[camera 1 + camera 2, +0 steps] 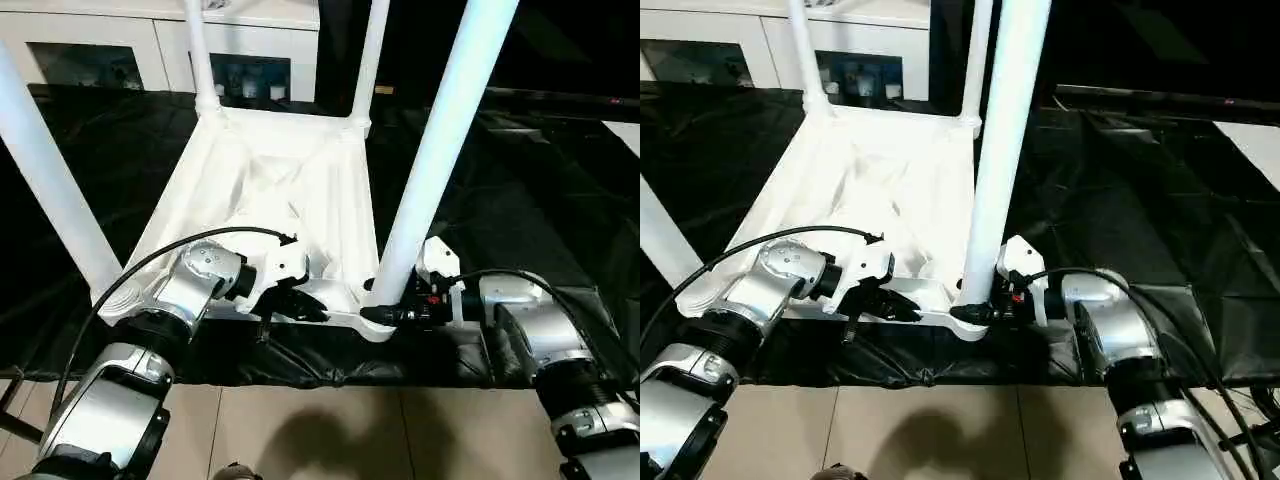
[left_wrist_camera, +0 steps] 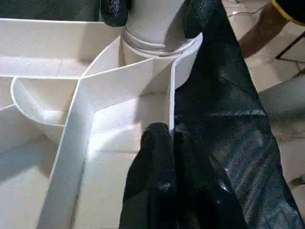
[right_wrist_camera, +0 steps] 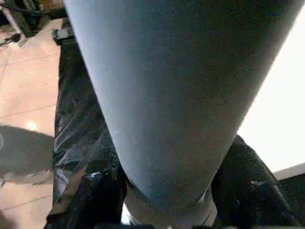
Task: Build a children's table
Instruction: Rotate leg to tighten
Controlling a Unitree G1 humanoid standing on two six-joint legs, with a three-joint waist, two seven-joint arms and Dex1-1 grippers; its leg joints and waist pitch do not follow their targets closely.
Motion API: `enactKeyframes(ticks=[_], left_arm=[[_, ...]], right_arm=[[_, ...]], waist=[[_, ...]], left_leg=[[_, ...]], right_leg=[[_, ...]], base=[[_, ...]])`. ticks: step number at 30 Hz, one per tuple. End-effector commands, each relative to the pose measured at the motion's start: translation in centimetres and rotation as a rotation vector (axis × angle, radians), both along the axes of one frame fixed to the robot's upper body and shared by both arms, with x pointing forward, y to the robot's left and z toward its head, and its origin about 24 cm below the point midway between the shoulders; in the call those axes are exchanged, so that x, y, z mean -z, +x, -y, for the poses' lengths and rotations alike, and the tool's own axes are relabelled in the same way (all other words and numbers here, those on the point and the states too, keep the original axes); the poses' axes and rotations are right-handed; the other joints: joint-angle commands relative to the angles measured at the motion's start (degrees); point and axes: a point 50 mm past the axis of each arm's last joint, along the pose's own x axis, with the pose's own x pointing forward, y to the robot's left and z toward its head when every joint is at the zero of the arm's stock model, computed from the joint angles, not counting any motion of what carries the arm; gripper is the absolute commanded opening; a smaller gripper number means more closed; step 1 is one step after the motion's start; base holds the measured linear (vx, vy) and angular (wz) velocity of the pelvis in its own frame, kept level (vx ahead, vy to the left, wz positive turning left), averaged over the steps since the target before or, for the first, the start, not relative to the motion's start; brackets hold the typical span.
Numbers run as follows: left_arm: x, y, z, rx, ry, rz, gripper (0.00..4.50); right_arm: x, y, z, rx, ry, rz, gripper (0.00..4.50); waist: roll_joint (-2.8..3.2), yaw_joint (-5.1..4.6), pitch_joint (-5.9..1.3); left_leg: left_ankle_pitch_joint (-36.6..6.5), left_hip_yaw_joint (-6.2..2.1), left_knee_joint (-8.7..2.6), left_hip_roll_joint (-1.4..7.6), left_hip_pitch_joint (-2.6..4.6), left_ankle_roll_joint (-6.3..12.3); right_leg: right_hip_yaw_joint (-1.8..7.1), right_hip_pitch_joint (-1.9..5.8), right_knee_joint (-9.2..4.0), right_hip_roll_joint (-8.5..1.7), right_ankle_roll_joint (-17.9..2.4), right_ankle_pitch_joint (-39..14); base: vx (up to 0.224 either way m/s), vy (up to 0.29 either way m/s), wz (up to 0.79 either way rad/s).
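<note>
The right gripper, at lower centre of the left eye view, has its 2 black fingers astride the base of the near right leg, 1 on each side where it enters the corner socket; whether they press on it or merely flank it I cannot tell; the placement low on the leg looks meant to seat or twist it into the socket. The left gripper, lower left of centre, has its fingers together, pinching the thin front rim of the table top; a brace, I judge, so the top stays put while the leg is worked. The table lies upside down on a black sheet, ribbed underside up, occupying the middle of the frame; 4 legs stand up from its corners, so the build looks nearly finished. A white cabinet sits at the upper left.
</note>
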Motion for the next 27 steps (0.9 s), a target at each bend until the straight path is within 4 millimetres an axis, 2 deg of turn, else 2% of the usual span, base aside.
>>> enactKeyframes(ticks=[1,2,4,6,7,10,11,12,13,14,15,16,17,18,19,22,23,27], left_arm=[[-1.8,1.7,2.8,-0.135,-0.082,0.129,0.00],[-1.9,1.9,3.2,-0.164,-0.093,0.139,0.00],[-1.9,2.0,3.9,-0.188,-0.099,0.150,0.00],[-1.8,2.1,4.8,-0.221,-0.112,0.159,0.00],[-1.8,2.1,5.3,-0.241,-0.121,0.163,0.00],[-1.7,2.1,6.7,-0.290,-0.146,0.169,0.00],[-1.8,2.2,7.6,-0.337,-0.166,0.174,0.00],[-1.8,2.2,7.7,-0.341,-0.168,0.176,0.00],[-1.8,2.2,8.0,-0.352,-0.173,0.180,0.00],[-1.8,2.2,8.4,-0.365,-0.176,0.192,0.00],[-1.8,2.2,8.4,-0.365,-0.176,0.194,0.00],[-1.8,2.1,8.7,-0.358,-0.176,0.198,0.00],[-1.8,2.1,8.7,-0.353,-0.174,0.200,0.00],[-1.7,2.0,8.6,-0.347,-0.170,0.204,0.00],[-1.7,2.0,8.5,-0.344,-0.166,0.206,0.00],[-1.5,2.0,8.0,-0.337,-0.149,0.214,0.00],[-1.5,2.1,7.8,-0.333,-0.141,0.216,0.00],[-1.3,2.2,6.7,-0.327,-0.115,0.228,0.00]], right_arm=[[1.9,-0.7,-2.7,0.035,0.067,-0.085,1.99],[2.1,-0.5,-2.9,0.082,0.078,-0.083,1.99],[2.5,-0.1,-3.1,0.175,0.074,-0.090,1.98],[3.0,0.4,-3.7,0.291,0.083,-0.094,1.97],[3.2,0.6,-3.9,0.334,0.085,-0.102,1.97],[3.7,1.3,-4.7,0.467,0.085,-0.125,1.96],[4.2,1.9,-5.4,0.582,0.041,-0.136,1.96],[4.3,2.0,-5.5,0.597,0.034,-0.137,1.96],[4.5,2.2,-5.8,0.638,0.014,-0.141,1.96],[4.7,2.5,-6.3,0.692,-0.009,-0.148,1.96],[4.7,2.5,-6.4,0.695,-0.006,-0.148,1.96],[4.3,2.8,-7.3,0.702,0.021,-0.143,1.96],[4.1,2.9,-7.6,0.697,0.039,-0.135,2.31],[3.8,3.0,-7.9,0.696,0.054,-0.127,2.52],[3.7,3.1,-8.0,0.691,0.070,-0.129,2.65],[3.5,3.2,-7.9,0.681,0.088,-0.127,2.74],[3.4,3.2,-7.8,0.676,0.092,-0.123,3.00],[3.2,3.1,-6.4,0.642,0.091,-0.073,3.33]], waist=[[0.32,-0.35,-3.36],[0.34,-0.40,-3.36],[0.27,-0.86,-3.31],[0.32,-1.19,-3.26],[0.14,-1.93,-3.26],[0.12,-2.64,-3.22],[0.74,-2.74,-3.26],[0.49,-3.20,-3.24],[0.38,-3.89,-3.24],[0.41,-4.00,-3.33],[0.86,-4.00,-3.29],[0.73,-4.28,-3.32],[0.68,-4.37,-3.32],[0.94,-4.34,-3.37],[0.89,-4.44,-3.34],[1.11,-4.51,-3.35],[1.06,-4.49,-3.34],[1.11,-4.32,-3.41]], left_leg=[[-16.17,-1.11,-3.81,2.97,1.08,0.66],[-17.00,-1.25,-3.83,2.88,1.28,0.28],[-17.72,-1.65,-4.01,2.71,0.97,-0.29],[-18.30,-1.75,-4.12,2.74,0.98,-0.66],[-19.11,-1.97,-4.11,2.52,0.68,-0.82],[-19.12,-2.15,-4.07,2.36,0.52,-0.66],[-19.37,-2.15,-3.98,2.17,0.69,-0.35],[-19.33,-2.11,-3.99,2.24,0.57,-0.53],[-20.03,-2.25,-3.97,2.03,0.56,-0.76],[-19.93,-2.24,-3.88,2.01,0.56,-0.62],[-20.19,-2.28,-3.90,2.03,0.62,-0.54],[-20.91,-2.21,-3.85,1.99,0.74,-0.09],[-21.00,-2.12,-3.85,1.97,0.75,0.12],[-20.95,-2.15,-3.91,2.05,0.73,0.35],[-20.92,-2.13,-3.96,2.11,0.64,0.39],[-21.70,-2.00,-4.03,2.20,0.78,0.60],[-21.75,-1.96,-4.02,2.17,0.77,0.64],[-21.09,-1.84,-4.01,2.18,0.65,1.14]], right_leg=[[3.13,2.12,-3.93,-4.22,-11.15,-19.12],[3.04,2.08,-4.21,-4.33,-10.72,-21.02],[2.87,2.32,-4.74,-4.44,-8.77,-25.17],[2.88,2.10,-4.89,-4.43,-8.11,-26.31],[2.63,2.39,-5.12,-4.39,-7.11,-28.47],[2.41,2.34,-5.42,-4.37,-6.35,-30.21],[2.38,2.25,-5.70,-4.33,-6.03,-30.52],[2.48,2.08,-5.63,-4.26,-6.26,-30.07],[2.16,2.14,-5.67,-4.04,-6.26,-30.67],[2.19,2.14,-5.70,-4.11,-6.30,-30.60],[2.23,2.06,-5.73,-4.17,-6.48,-30.38],[2.21,1.91,-5.83,-3.96,-6.65,-29.69],[2.27,1.84,-5.88,-3.92,-6.79,-29.24],[2.35,1.90,-5.69,-3.95,-7.30,-27.93],[2.37,1.91,-5.65,-3.87,-7.51,-27.17],[2.52,1.92,-5.30,-3.71,-9.17,-24.20],[2.52,1.95,-5.28,-3.69,-9.26,-24.01],[2.67,2.14,-5.16,-3.75,-9.41,-22.87]], base=[[0.000,0.000,0.00],[0.000,0.000,0.00],[0.000,0.000,0.00],[0.000,0.000,0.00],[0.000,0.000,0.00],[0.000,0.000,0.00],[0.000,0.000,0.00],[0.000,0.000,0.00],[0.000,0.000,0.00],[0.000,0.000,0.00],[0.000,0.000,0.00],[0.000,0.000,0.00],[0.000,0.000,0.00],[0.000,0.000,0.00],[0.000,0.000,0.00],[0.000,0.000,0.00],[0.000,0.000,0.00],[0.000,0.000,0.00]])
